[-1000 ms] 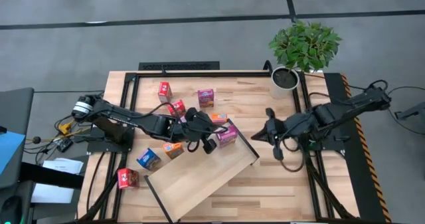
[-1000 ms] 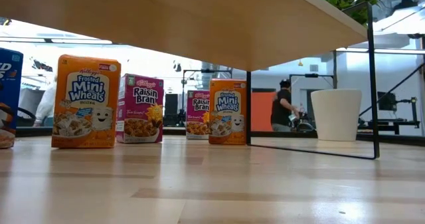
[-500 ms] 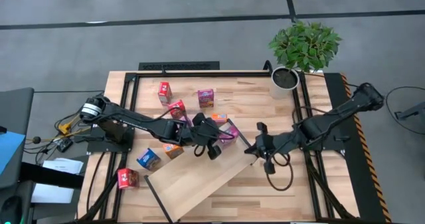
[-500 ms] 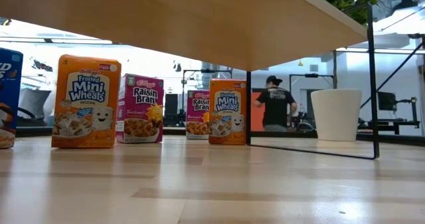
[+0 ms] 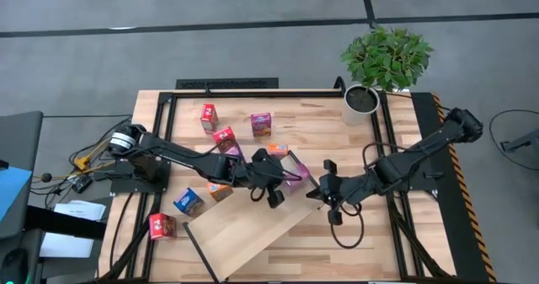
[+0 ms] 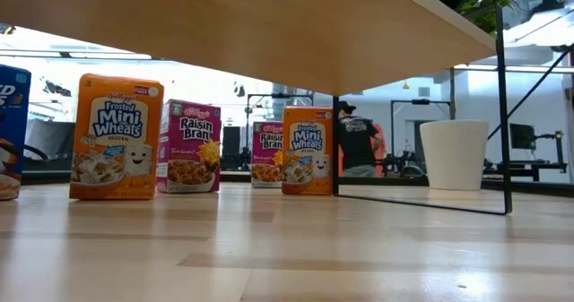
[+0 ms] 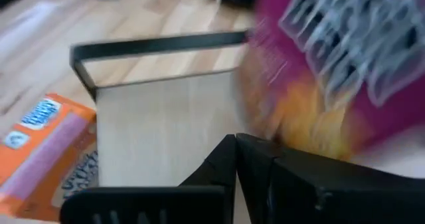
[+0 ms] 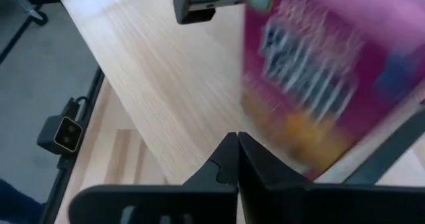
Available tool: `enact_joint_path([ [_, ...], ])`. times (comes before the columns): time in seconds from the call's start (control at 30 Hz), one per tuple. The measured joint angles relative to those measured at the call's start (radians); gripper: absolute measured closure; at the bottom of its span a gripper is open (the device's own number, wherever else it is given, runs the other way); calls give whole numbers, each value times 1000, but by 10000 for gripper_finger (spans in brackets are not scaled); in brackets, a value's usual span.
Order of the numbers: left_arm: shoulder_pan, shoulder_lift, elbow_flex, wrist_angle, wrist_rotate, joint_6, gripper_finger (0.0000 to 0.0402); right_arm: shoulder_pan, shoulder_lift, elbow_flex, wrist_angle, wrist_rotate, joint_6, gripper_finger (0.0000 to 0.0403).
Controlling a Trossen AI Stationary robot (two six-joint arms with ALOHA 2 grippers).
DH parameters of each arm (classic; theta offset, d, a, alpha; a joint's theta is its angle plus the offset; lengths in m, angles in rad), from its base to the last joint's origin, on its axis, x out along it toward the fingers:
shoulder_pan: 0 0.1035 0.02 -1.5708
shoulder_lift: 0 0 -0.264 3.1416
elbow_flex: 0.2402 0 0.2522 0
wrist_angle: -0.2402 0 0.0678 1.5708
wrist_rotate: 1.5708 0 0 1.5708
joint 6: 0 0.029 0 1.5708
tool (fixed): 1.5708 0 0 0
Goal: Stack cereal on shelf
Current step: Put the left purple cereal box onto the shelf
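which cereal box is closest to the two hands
The magenta-pink box at the shelf's far end, between the left hand and the right hand. The other boxes sit farther off on the table, to the left of the hands or behind the left one.

Both arms stretch toward the table's middle, the left gripper (image 5: pixel 284 176) and right gripper (image 5: pixel 315 191) near each other, each with fingers pressed together

Pale matt wood shelf (image 5: pixel 253 225) with black metal frame, glossy printed cardboard cereal boxes (image 6: pixel 117 137), planked wooden tabletop (image 5: pixel 312 124)
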State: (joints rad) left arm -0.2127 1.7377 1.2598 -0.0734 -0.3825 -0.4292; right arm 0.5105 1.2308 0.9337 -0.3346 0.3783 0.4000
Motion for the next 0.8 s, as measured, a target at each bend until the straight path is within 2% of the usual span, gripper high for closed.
enact_joint_path([
  [0.33,-11,17,-1,62,19,0,401,41,0,0,-5,29,46,394],
  [0.6,-13,17,0,122,40,-2,401,47,0,0,-6,66,73,376],
  [0.8,-18,17,0,123,72,-14,401,47,0,0,-6,68,74,389],
])
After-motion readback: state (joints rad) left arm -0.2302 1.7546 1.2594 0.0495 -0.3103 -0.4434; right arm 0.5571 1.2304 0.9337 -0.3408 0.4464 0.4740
